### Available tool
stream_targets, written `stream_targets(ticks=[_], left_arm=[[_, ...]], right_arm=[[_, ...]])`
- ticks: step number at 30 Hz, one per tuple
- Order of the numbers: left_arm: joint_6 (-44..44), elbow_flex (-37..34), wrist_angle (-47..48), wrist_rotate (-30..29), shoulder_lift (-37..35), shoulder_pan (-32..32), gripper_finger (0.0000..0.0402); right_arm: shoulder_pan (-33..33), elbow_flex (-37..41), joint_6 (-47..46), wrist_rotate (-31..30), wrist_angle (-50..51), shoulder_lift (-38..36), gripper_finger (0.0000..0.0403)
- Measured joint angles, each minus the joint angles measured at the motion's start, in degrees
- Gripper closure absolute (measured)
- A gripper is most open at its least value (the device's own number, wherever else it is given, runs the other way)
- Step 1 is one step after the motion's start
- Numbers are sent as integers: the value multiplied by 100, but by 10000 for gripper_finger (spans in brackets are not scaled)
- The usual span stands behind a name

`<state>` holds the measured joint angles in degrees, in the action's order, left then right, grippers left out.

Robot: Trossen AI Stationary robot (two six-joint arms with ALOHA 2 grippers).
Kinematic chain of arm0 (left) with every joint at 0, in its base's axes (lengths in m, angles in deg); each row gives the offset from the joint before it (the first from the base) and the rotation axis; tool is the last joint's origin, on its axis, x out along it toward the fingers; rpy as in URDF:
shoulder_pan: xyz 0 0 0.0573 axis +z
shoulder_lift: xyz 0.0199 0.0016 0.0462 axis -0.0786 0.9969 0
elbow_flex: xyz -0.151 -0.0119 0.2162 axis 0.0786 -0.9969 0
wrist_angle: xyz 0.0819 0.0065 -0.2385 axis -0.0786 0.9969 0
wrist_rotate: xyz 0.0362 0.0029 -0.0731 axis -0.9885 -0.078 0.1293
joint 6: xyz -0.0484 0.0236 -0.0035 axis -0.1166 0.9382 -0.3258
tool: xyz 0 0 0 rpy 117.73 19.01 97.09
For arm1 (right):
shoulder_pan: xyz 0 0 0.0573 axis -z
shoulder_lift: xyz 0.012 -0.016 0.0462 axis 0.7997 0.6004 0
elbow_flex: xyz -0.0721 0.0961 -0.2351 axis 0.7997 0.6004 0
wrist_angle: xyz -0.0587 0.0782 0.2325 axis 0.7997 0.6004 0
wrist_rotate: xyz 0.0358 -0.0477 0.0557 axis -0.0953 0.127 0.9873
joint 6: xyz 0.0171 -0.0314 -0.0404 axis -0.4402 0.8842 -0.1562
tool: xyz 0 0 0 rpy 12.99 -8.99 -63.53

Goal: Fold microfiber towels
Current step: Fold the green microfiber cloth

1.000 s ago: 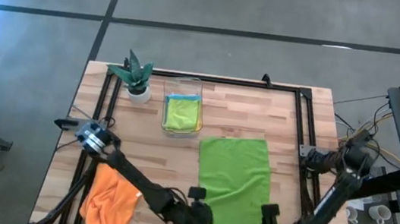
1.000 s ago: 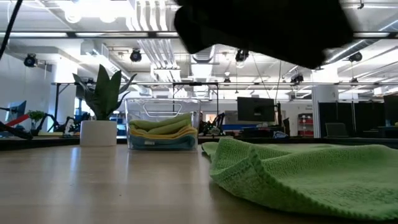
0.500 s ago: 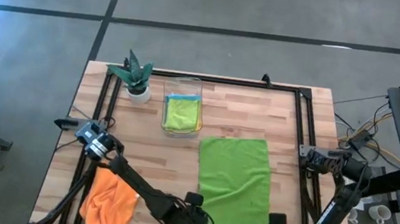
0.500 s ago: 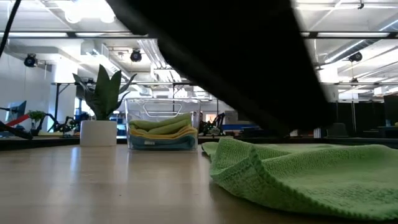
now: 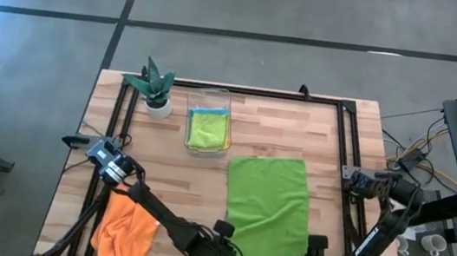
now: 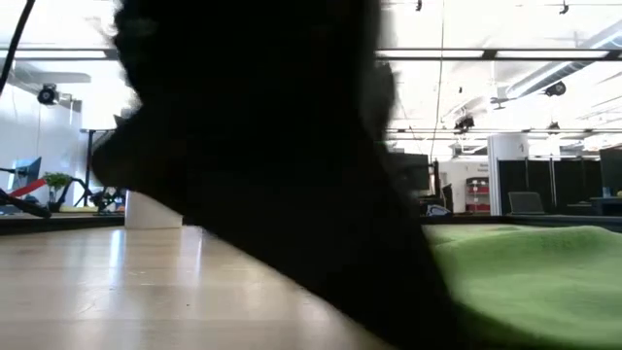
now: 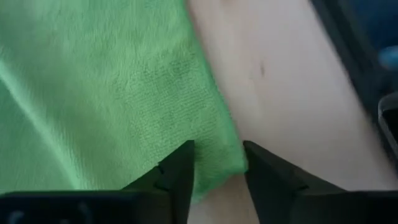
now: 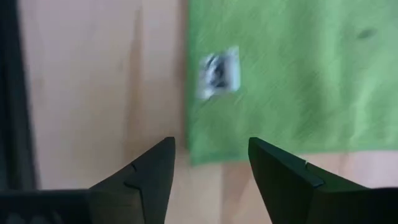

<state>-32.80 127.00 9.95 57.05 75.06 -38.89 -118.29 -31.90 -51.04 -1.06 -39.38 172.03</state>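
Note:
A lime green towel (image 5: 267,207) lies spread flat on the wooden table, right of centre. My left gripper (image 7: 219,163) is open low over its near left corner (image 7: 231,163), one finger over the cloth and one over bare wood. My right gripper (image 8: 210,163) is open over the near right corner (image 8: 196,154), close to the white label (image 8: 219,71). No touch shows at either corner. An orange towel (image 5: 124,233) lies crumpled at the near left. In the low view a dark arm (image 6: 272,175) fills the picture's middle, with the green towel (image 6: 525,277) to its right.
A clear bin (image 5: 208,130) with folded yellow-green and blue towels stands at the far middle, a small potted plant (image 5: 156,89) to its left. A black frame (image 5: 344,151) runs along the table's edges. Bare wood lies between the bin and the orange towel.
Both grippers have sunk toward the green towel's near corners, and the left one has shifted a little toward the table's near edge. In the low view a dark arm has come down in front of the camera and now hides the bin and most of the plant. The towel has kept still.

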Motion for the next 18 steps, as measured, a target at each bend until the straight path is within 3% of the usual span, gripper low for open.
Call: stream_targets(ticks=[8,13,18], left_arm=[[-177,-17,-365,-12,88,39,391],[-319,-25,-291,37,41,38,398],[-283,-33,-208,135,-48,25,401]], right_arm=[[-31,359,733,47,-811,-150,227],[-15,551,556,107,-945,-166,265],[-5,518,581,195,-766,-154,342]])
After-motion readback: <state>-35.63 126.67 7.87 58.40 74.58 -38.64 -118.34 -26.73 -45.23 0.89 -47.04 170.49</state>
